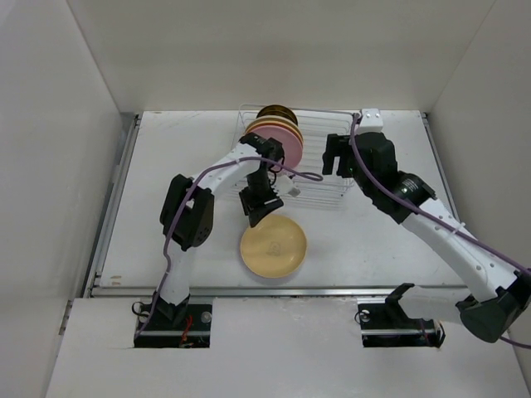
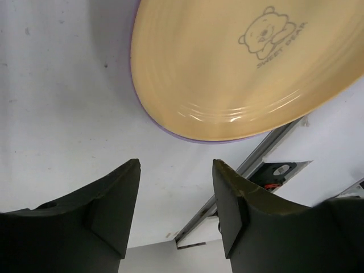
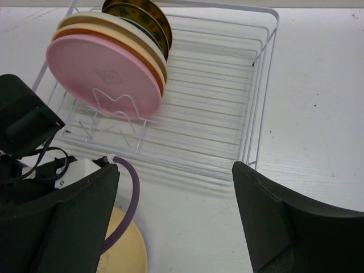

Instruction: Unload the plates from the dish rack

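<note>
A yellow plate (image 1: 274,245) lies flat on the table in front of the dish rack (image 1: 319,157); in the left wrist view its edge looks lavender. Several plates stand upright at the rack's left end: a pink one (image 3: 102,77) in front, cream and orange behind, brown-and-yellow ones (image 3: 139,17) at the back. My left gripper (image 1: 257,211) is open and empty just above the yellow plate's far left edge. My right gripper (image 1: 336,157) is open and empty over the rack's right end.
The white block (image 1: 370,117) near the rack's right corner is the camera housing on my right wrist. The table's metal front edge (image 1: 274,290) runs below the yellow plate. White walls close in left, right and back.
</note>
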`<control>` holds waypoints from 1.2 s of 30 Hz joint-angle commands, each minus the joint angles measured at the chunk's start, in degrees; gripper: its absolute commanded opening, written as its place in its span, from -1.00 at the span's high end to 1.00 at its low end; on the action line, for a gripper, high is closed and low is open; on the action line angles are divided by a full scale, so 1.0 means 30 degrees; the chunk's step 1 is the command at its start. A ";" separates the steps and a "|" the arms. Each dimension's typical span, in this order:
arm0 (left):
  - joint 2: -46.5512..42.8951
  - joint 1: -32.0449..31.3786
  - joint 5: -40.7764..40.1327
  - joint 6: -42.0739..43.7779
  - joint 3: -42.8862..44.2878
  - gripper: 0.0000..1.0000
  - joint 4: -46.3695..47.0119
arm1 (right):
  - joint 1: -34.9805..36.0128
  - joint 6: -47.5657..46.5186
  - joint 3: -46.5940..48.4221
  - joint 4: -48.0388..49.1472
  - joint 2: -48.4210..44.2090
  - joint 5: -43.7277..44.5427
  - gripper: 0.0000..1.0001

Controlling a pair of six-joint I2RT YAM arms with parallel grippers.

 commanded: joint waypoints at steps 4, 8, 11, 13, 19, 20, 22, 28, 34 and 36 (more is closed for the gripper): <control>-0.1394 0.1709 0.0893 -0.1071 0.2353 0.20 -0.5453 | -0.0803 -0.0984 0.2628 0.1257 0.2610 -0.1923 -0.73; -0.1397 0.4724 0.3118 -0.2795 0.4698 0.27 -0.4929 | -0.1215 -0.2712 0.4887 0.1436 0.6092 -0.4831 -0.42; -0.1397 0.6836 0.4789 -0.3824 0.5116 0.27 -0.4167 | -0.1215 -0.3653 0.6583 0.1436 0.8122 -0.5801 -0.04; -0.1397 0.7633 0.5291 -0.4820 0.5116 0.27 -0.3143 | -0.1215 -0.4062 0.7236 0.1992 0.9676 -0.6155 0.11; -0.1311 0.9189 0.3157 -0.7838 0.4879 0.11 0.1306 | -0.1215 -0.4442 1.0950 0.2785 1.3858 -0.6477 0.08; -0.1048 0.9189 0.2398 -0.8044 0.5201 0.07 0.1488 | -0.1215 -0.4821 1.1536 0.2580 1.4421 -0.6477 0.08; 0.0093 0.9189 0.2185 -0.8281 0.6600 0.02 0.1490 | -0.1215 -0.5028 1.3003 0.2227 1.5795 -0.6216 0.08; 0.2378 0.9365 0.0515 -0.9628 0.7987 0.00 0.2748 | -0.1215 -0.5411 1.3740 0.2254 1.6595 -0.5891 0.08; 0.3992 0.9365 0.1187 -1.0214 0.8163 0.10 0.3101 | -0.1215 -0.5995 1.4120 0.1787 1.5953 -0.6155 0.11; 0.4401 0.9191 0.1394 -1.0214 0.8163 0.40 0.3102 | -0.1215 -0.5997 1.3303 0.2048 1.5019 -0.6419 0.11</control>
